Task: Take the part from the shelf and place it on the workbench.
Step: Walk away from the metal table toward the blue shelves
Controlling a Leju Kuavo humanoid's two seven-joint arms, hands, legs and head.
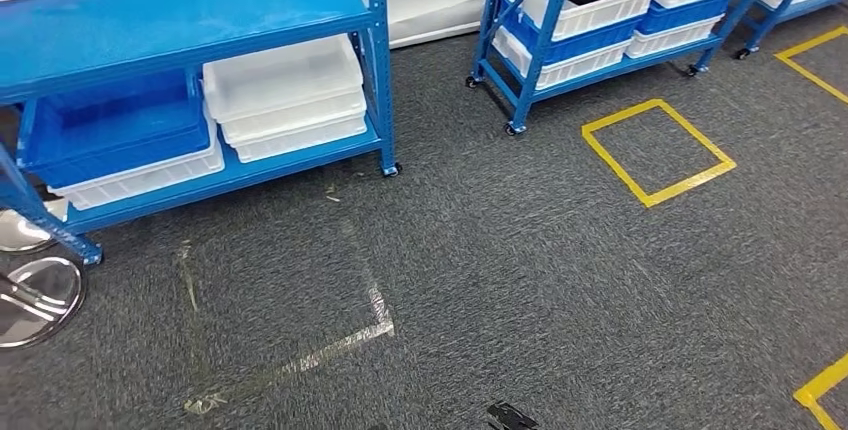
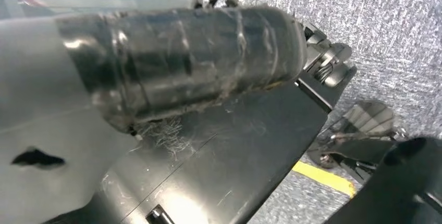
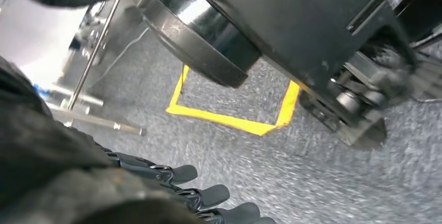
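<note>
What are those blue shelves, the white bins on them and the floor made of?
Shelves: likely painted steel, with punched holes up the posts and a glossy blue coat. White bins: probably moulded plastic, smooth and slightly translucent, stacked. Floor: looks like grey carpet, with a speckled matte weave.

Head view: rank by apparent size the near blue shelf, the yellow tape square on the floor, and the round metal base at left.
1. near blue shelf, by far
2. yellow tape square
3. round metal base, cut off by the frame edge, so its rank is unsure
</note>
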